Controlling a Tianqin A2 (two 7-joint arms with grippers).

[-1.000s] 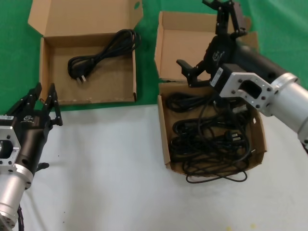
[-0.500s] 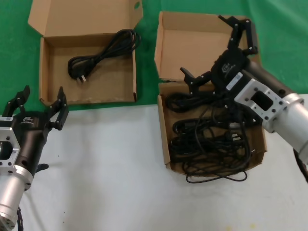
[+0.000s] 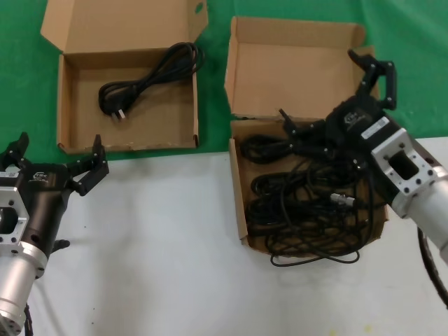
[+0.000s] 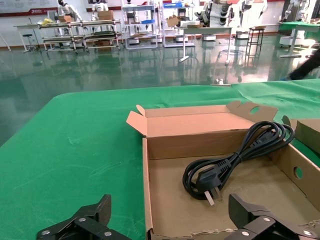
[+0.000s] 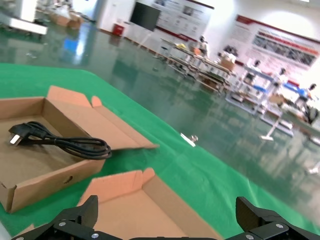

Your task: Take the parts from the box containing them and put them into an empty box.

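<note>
1. Right pincer [image 3: 334,94] is spread wide with nothing in it, hanging over the back end of the full box [image 3: 239,203], right about where the lid hinges. One finger is up by the lid's right edge and the other sits down low, just above the cords.
2. Left pincer [image 3: 54,152] is also wide open and holding nothing. It's over the white table [image 3: 154,266], just in front of the other box's front wall.
3. The full box sits on the right side, mostly on the white part of the table, with its lid folded open flat at the back. Inside is a tangled heap of black power cords [image 3: 308,210], and one loop spills over the front edge onto the table.
4. The other box [image 3: 66,105] is on the left, on the green cloth [image 3: 21,84], lid folded flat away from the robot. Not actually empty: one coiled cord [image 3: 150,73] lies in it, plug end toward the left front. The left wrist view shows that same cord [image 4: 235,160] with its plug prongs pointing at the front wall.
5. The two boxes sit side by side with a narrow gap between them.
</note>
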